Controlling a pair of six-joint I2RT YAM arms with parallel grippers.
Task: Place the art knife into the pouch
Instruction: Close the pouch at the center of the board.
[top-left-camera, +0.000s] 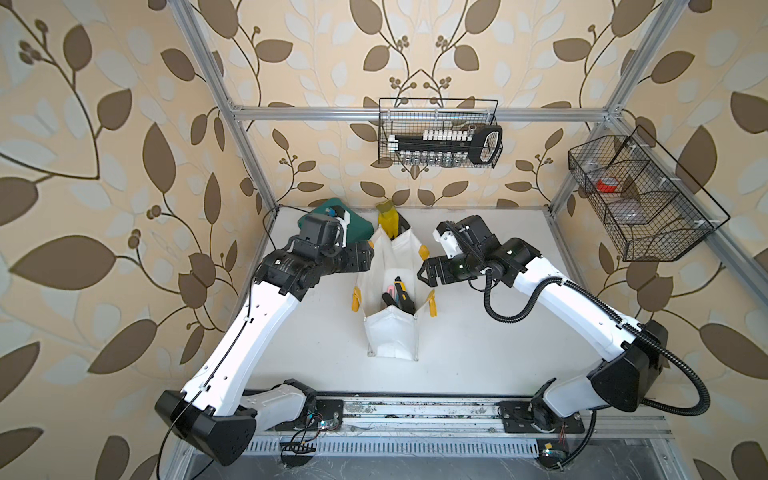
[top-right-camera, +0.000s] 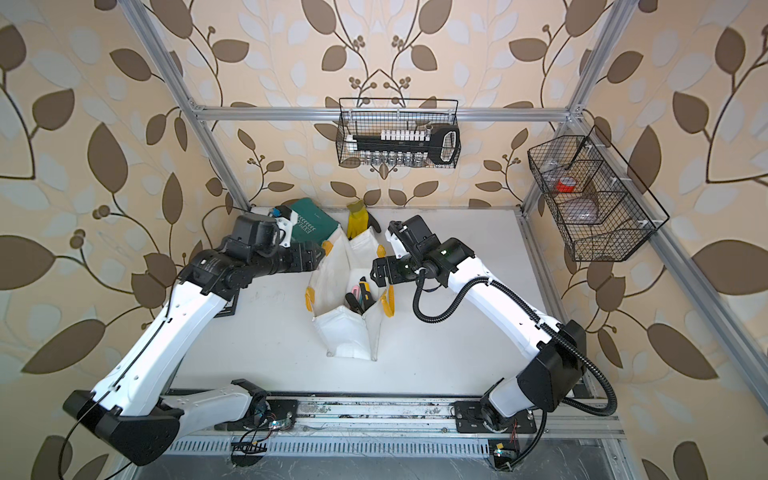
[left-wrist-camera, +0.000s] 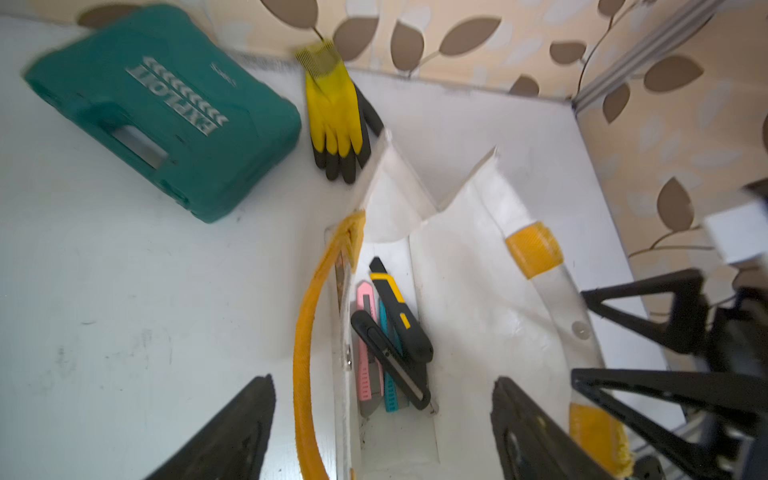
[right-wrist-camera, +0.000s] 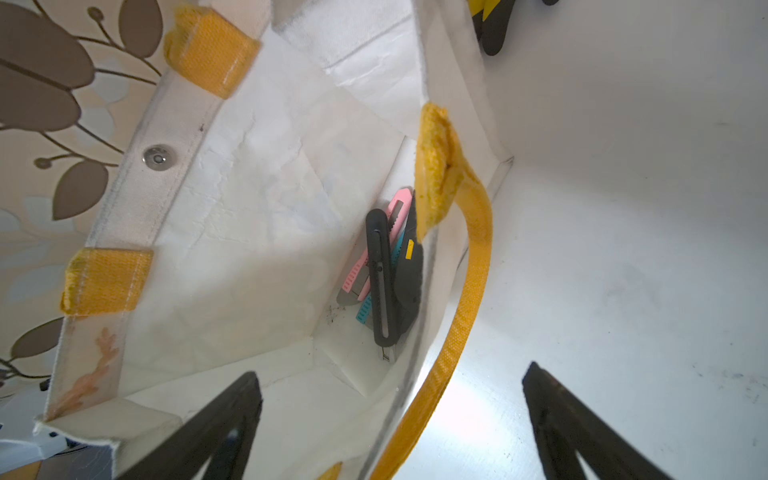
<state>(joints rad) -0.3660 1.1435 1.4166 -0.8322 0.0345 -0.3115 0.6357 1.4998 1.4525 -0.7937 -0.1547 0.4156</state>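
white bench (top-left-camera: 478, 332) – at its middle stands the pouch (top-left-camera: 390, 336), upright, mouth spread wide. a green tool case (left-wrist-camera: 166, 112) lies at the far left corner. the left tool (left-wrist-camera: 382, 377) hangs over the pouch's left rim and the right tool (right-wrist-camera: 391, 369) over its right rim – each with jaws spread wide, gripping nothing. a yellow glove (left-wrist-camera: 332, 108) lies at the far edge, just beside the case. four art knives (left-wrist-camera: 390, 345) – pink, teal, black, black-and-yellow – lie bundled on the pouch floor.
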